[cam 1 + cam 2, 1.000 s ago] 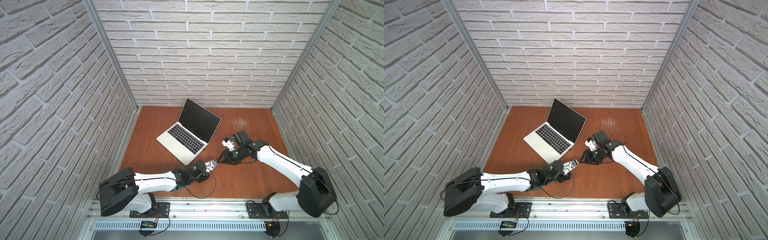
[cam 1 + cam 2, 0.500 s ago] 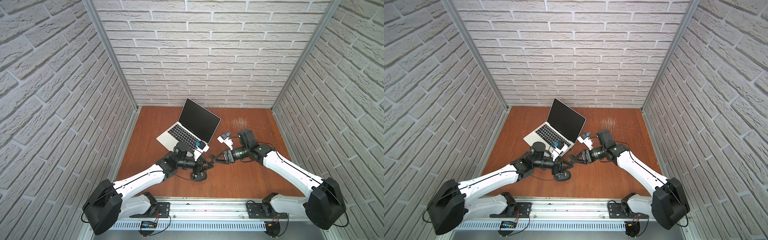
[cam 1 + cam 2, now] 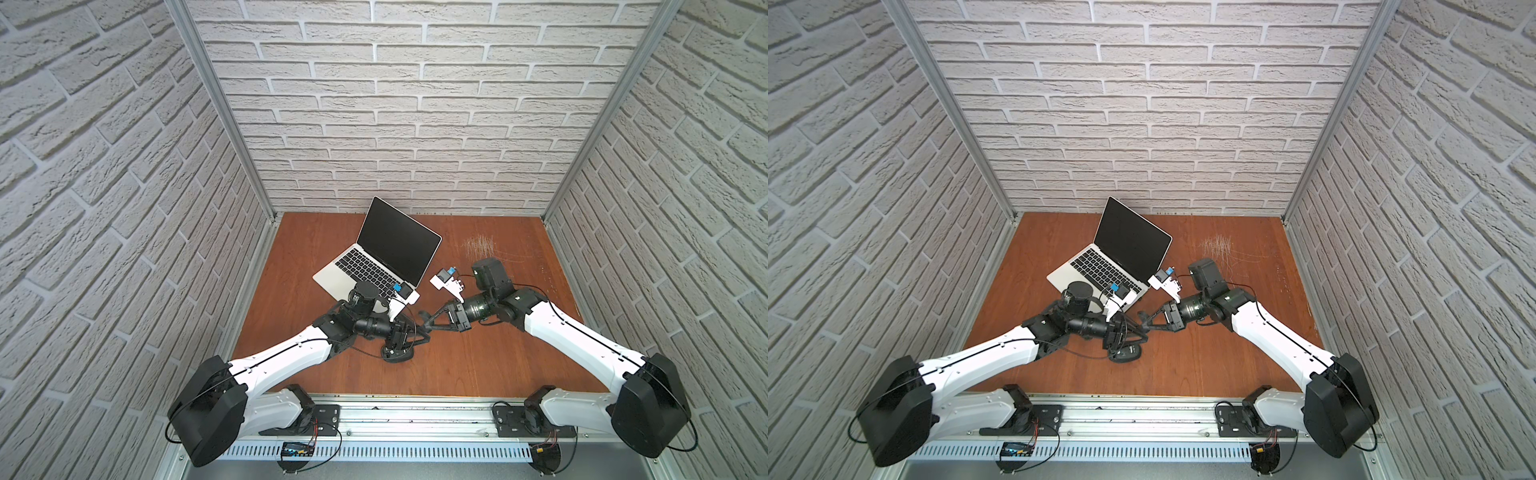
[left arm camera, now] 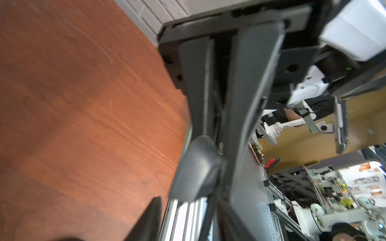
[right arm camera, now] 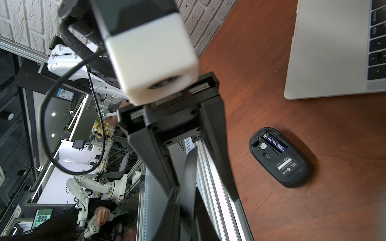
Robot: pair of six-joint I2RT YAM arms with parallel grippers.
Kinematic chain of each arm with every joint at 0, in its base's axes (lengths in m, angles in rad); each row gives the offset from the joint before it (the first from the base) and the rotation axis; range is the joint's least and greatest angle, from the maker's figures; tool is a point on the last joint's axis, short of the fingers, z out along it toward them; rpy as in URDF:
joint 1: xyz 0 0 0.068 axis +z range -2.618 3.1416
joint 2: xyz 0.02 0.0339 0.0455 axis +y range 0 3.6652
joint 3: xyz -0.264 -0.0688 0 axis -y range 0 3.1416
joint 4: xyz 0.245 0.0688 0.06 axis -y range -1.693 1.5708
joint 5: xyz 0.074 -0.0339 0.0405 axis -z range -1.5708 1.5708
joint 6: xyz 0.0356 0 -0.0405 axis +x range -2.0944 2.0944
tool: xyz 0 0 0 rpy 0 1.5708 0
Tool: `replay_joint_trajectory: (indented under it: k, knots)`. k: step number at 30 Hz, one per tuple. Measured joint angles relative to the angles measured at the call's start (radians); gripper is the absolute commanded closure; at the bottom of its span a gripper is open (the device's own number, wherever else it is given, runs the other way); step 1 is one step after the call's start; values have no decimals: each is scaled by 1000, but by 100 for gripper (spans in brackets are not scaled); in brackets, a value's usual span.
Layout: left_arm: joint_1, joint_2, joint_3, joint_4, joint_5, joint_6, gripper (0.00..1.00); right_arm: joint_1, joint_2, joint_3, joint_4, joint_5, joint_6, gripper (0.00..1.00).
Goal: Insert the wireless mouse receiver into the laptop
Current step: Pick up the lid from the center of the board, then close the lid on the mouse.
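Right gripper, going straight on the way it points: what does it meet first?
Probably the left gripper, which faces it open, tip to tip; the mouse lies lower, off that line.

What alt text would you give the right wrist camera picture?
A black mouse lies upside down on the wooden table, its battery bay uncovered with a blue battery showing. The open left gripper fills the middle, a thin black strip between its fingers; a corner of the silver laptop sits nearby.
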Motion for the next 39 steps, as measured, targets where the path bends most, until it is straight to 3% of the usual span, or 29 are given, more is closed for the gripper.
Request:
replay_joint_trajectory:
  k: [5, 11, 15, 22, 28, 39]
  knots:
    - [-28, -77, -48, -110, -243, -98, 16, 2, -67, -16, -2, 179, 28, 97]
    - [-254, -138, -115, -209, -499, -303, 16, -2, -143, -119, 33, 394, 84, 97]
    - [-319, -114, -156, -227, -597, -418, 16, -3, -137, -171, 60, 474, 120, 97]
    - [-326, 84, -146, -195, -653, -509, 16, -3, -129, -188, 105, 515, 155, 97]
    - [-322, 148, -103, -166, -663, -523, 15, -3, -140, -217, 122, 525, 172, 97]
    - [-235, 197, -8, -313, -772, -384, 14, -3, -136, -225, 146, 529, 192, 97]
